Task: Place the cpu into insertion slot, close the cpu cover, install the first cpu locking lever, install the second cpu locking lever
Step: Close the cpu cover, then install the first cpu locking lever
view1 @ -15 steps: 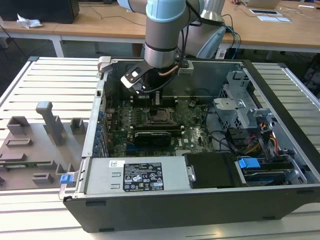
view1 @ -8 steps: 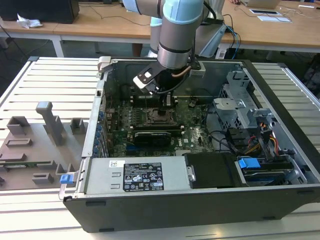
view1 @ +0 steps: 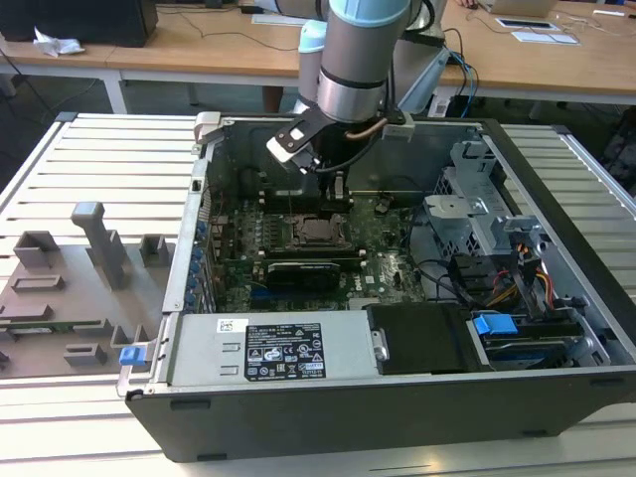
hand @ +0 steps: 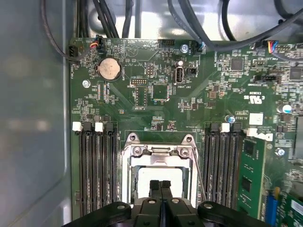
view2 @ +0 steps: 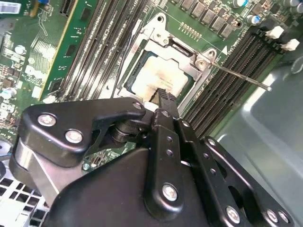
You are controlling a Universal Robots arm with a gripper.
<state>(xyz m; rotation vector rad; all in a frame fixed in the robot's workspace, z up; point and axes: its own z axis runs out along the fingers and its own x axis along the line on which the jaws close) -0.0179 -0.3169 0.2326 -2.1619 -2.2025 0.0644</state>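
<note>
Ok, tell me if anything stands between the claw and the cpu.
Nothing visible does. The claw hangs above the cpu, whose top lies bare inside the square opening of the cpu cover; the thin lever runs alongside.

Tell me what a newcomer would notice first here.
The grey robot arm reaching down into the open computer case catches the eye first. In the second wrist view its black pincer hangs, fingers together, close over the pale cpu set in the green motherboard.

Looks like a robotics lab: open black metal computer case [view1: 397, 409] on slatted white workbench [view1: 109, 159], pale wooden desks [view1: 219, 45] behind it, grey plastic fixtures [view1: 99, 243] beside.
</note>
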